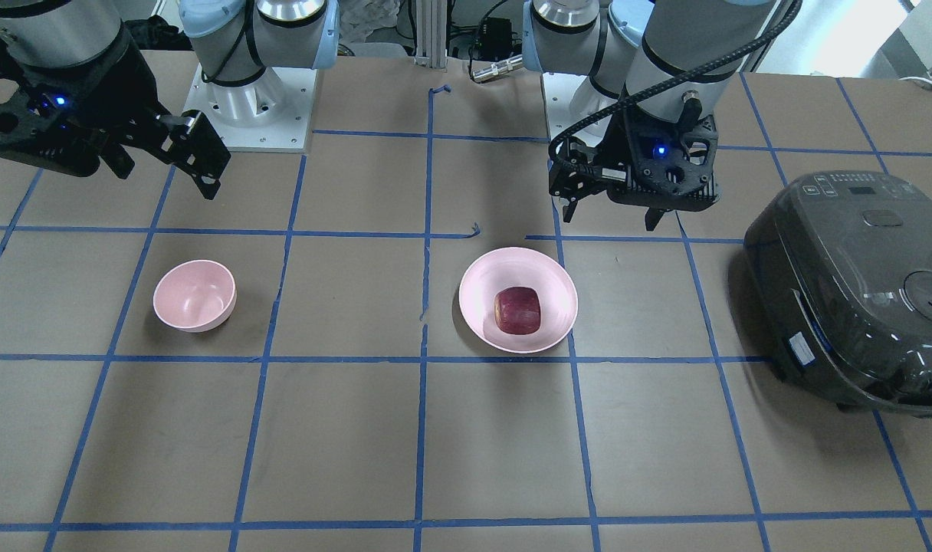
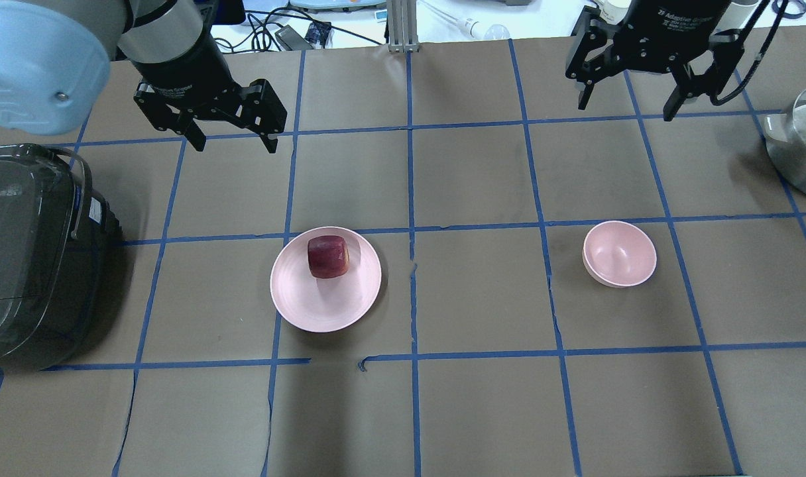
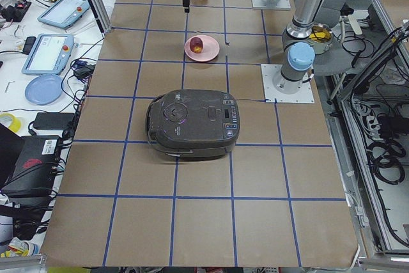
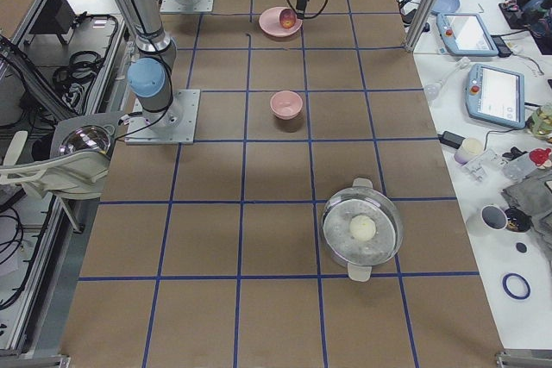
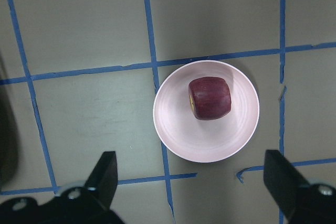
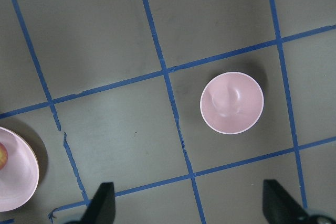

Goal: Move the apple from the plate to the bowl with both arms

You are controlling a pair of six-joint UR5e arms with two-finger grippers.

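The dark red apple [image 2: 327, 256] lies on the far half of the wide pale pink plate [image 2: 297, 305], left of the table's middle. My left gripper [image 2: 234, 142] hangs open and empty, above and beyond the plate. In its wrist view the apple [image 5: 210, 98] and plate [image 5: 173, 129] sit between and ahead of the spread fingers [image 5: 105, 174]. The small deep pink bowl [image 2: 619, 254] stands empty on the right. My right gripper [image 2: 626, 109] is open and empty, high beyond the bowl, which shows in the right wrist view [image 6: 231, 103].
A dark rice cooker [image 2: 25, 258] stands at the table's left end, close to the left arm. A steel pot [image 2: 797, 149] with a pale round item inside sits at the far right edge. Blue tape lines grid the brown table.
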